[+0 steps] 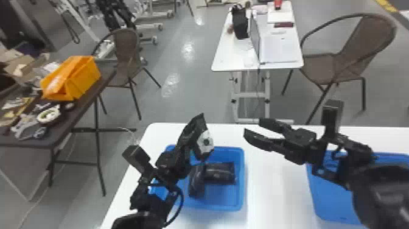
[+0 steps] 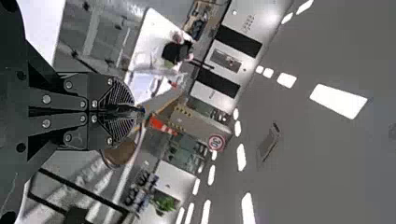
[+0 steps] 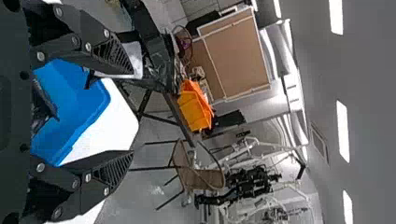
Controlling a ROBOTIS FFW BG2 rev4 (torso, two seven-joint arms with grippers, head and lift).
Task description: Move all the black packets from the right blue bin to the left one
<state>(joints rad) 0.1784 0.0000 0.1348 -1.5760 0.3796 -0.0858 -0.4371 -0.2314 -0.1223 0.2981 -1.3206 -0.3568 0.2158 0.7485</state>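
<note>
Head view looks down, 2 wrist views across.

We see smooth plastic on the left blue bin (image 1: 241, 182), faintly glossy black packets (image 1: 219, 173), a smooth white tabletop (image 1: 274, 195) and a shiny grey floor (image 1: 182, 106).

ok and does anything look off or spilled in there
Nothing spilled or damaged stands out. Two black packets lie at an angle to each other in the left blue plastic bin, which seems normal. The untidiest spot is the dark side table, where loose items are jumbled near the orange plastic bin.
</note>
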